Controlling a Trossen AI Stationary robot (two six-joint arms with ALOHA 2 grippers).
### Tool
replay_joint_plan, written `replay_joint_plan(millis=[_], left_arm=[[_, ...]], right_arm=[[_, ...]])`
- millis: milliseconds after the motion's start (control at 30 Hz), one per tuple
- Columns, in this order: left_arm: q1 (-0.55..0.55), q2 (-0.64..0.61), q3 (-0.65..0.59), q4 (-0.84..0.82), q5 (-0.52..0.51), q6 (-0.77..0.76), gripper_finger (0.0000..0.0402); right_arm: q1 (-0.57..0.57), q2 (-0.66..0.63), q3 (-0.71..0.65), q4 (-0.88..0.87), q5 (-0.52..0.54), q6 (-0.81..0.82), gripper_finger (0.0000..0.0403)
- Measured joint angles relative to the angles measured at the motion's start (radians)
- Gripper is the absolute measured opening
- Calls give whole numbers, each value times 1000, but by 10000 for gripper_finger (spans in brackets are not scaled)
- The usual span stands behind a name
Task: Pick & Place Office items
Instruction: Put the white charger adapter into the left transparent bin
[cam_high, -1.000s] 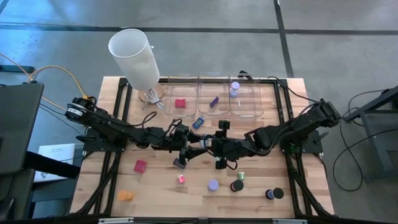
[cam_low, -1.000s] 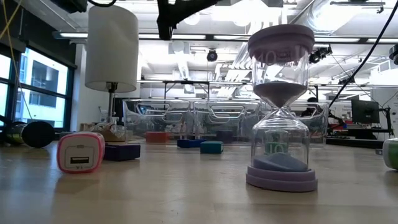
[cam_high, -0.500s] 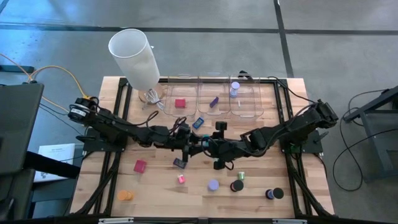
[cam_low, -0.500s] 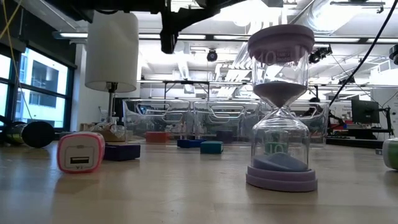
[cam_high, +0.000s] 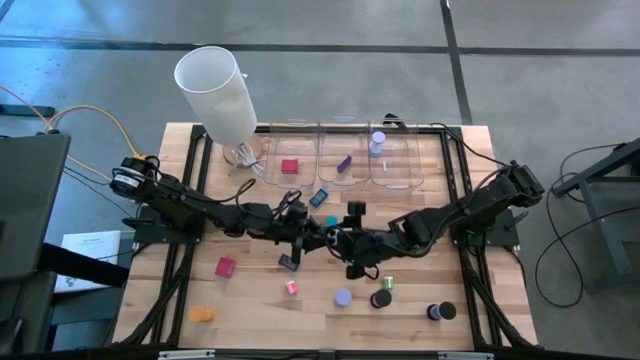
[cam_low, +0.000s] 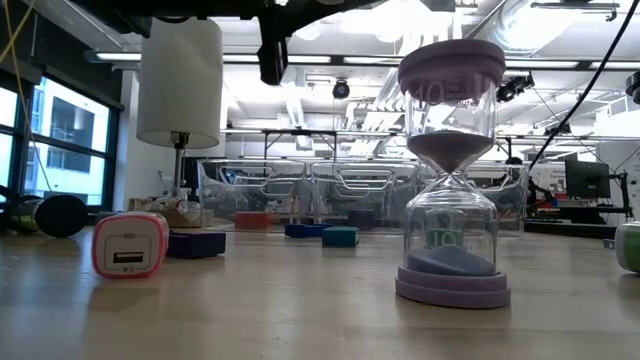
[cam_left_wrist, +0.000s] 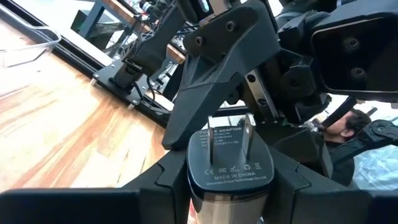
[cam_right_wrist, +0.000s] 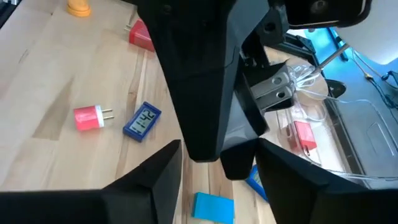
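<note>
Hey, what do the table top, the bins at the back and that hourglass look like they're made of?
The table top looks like pale butcher-block wood, matte: its grain and joined strips show. The bins seem clear hard plastic, since their contents show through glossy walls. The hourglass looks like clear glass or plastic, I can't tell which, with matte lavender caps, probably plastic.

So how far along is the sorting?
Done: three pieces sit in the clear bins: a binned red block, a purple piece and a lavender cylinder.
In hand: a plug adapter between the left gripper fingers at table centre, with the right gripper meeting it there.
Left: roughly nine pieces loose on the table, among them a loose red block, an orange disc and a lavender disc.
</note>
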Motion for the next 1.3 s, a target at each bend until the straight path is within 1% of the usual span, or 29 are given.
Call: replay_joint_plan(millis=[100, 233, 300, 367, 467, 567, 667, 733, 867, 1000, 1133, 1300], left_arm=[[0, 0, 0, 2, 11, 2, 126], [2, -3, 5, 15, 25, 26, 126], [2, -4, 5, 1, 26, 43, 125], [2, -6, 5, -29, 28, 50, 125], [9, -34, 5, -120, 33, 67, 125], [36, -85, 5, -295, 37, 107, 125], [87, -142, 5, -478, 31, 109, 125], [128, -177, 4, -585, 23, 118, 125], [225, -222, 4, -745, -11, 155, 125], [337, -223, 11, -871, -42, 192, 125], [435, -213, 16, -890, -42, 237, 125], [512, -213, 32, -888, -42, 328, 125]], right_arm=[[7, 0, 0, -12, 2, 14, 201], [36, -10, -3, -77, 49, 47, 210], [53, -27, -3, -131, 102, 98, 213], [69, -41, -2, -193, 152, 185, 212], [82, -40, -2, -282, 189, 325, 206], [105, -40, -2, -360, 194, 458, 198], [123, -39, -2, -420, 186, 585, 186], [135, -38, -2, -439, 199, 652, 177], [159, -38, -2, -443, 273, 689, 158], [161, -38, -2, -440, 320, 690, 142], [146, -38, -2, -436, 323, 690, 131], [123, -31, -3, -430, 315, 690, 129]])
